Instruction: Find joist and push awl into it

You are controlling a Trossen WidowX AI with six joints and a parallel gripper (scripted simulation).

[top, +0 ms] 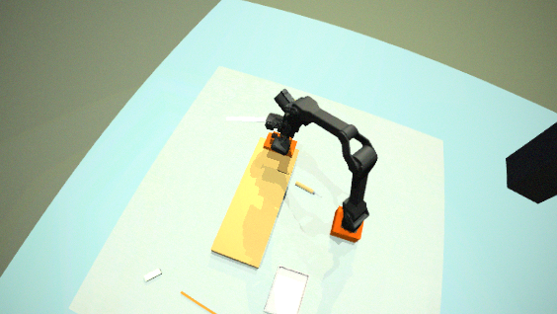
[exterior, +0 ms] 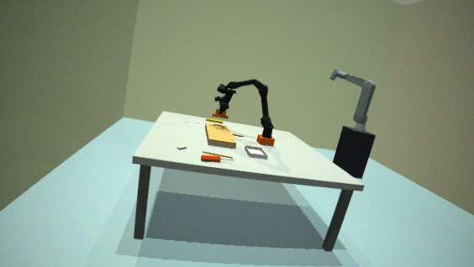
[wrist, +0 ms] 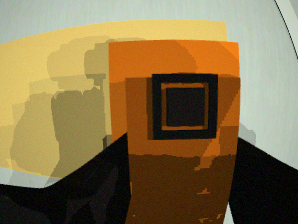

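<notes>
Clock positions are around your panel's middle, as seen from the top.

- Eight o'clock: a small white block (top: 152,274) (exterior: 181,148), smooth, oblong.
- Seven: a thin orange stick (top: 198,302) (exterior: 217,154), straight; the exterior view shows you a red-handled tool (exterior: 210,158) just beside it.
- Twelve: a flat white strip (top: 242,118), narrow.
- Centre: your floor panel (top: 242,222) (exterior: 221,136), a long, tan rectangular slab, mottled by shadow.
- One: your stud finder (top: 268,141) (exterior: 220,115) (wrist: 175,57), matte orange with a black square frame around a dark square, raised above the panel's far end.
- Five: your tray (top: 286,291) (exterior: 255,152), rectangular, pale inside, thin dark rim; the finder is outside it.
- Between two and three: your awl (top: 304,188) (exterior: 238,135), tan rounded handle, slim tip, lying beside the panel.
- Between three and four: orange base of your black arm (top: 331,120) (exterior: 264,102), which rises, arches over and bends down at the wrist. Your gripper (top: 280,144) (exterior: 223,111) (wrist: 177,136) points downward, clamped on the stud finder.
</notes>
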